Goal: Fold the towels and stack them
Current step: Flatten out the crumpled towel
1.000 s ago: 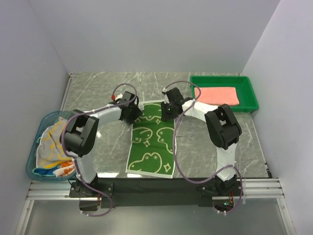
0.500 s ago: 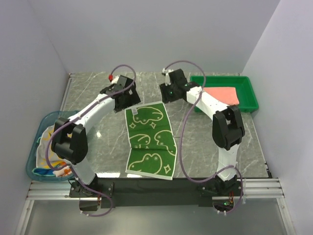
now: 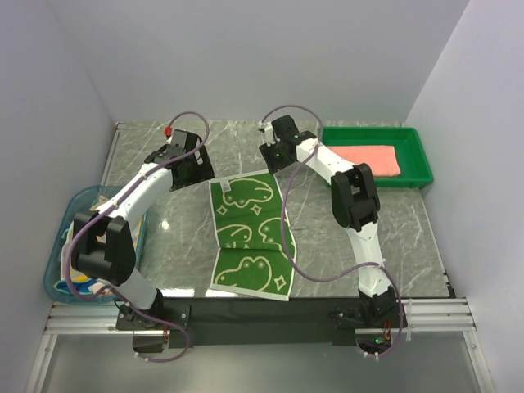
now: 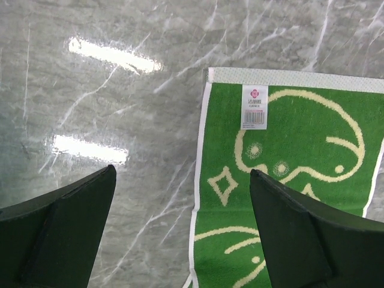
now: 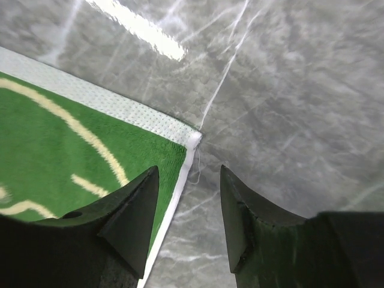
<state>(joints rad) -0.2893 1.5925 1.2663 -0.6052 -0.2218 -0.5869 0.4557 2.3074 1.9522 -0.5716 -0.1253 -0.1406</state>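
A long green towel (image 3: 250, 233) lies flat in the middle of the surface (image 3: 164, 237), between the two arms, its near end close to the front edge. It is plush, dark green with pale yellow frog outlines and small diamond stars. A thin white border runs down its sides and a white mesh hem across the far end. A crease crosses it below the middle, and the far part is skewed slightly to the left. A small white label (image 4: 254, 107) sits just inside the far hem.

The left gripper (image 4: 180, 174) hangs over the far left corner, jaws spread wide and empty. The right gripper (image 5: 188, 171) hangs over the far right corner, jaws partly open with nothing between them. A loose thread trails from that corner.

The surface is glossy grey marble with white veins and bright lamp reflections. A green plastic tray (image 3: 419, 155) at the far right holds a folded salmon-pink towel (image 3: 368, 160). At the left edge, a blue basket (image 3: 51, 270) holds crumpled cloths (image 3: 64, 286), largely hidden by the left arm's elbow. Purple cables loop over both arms.
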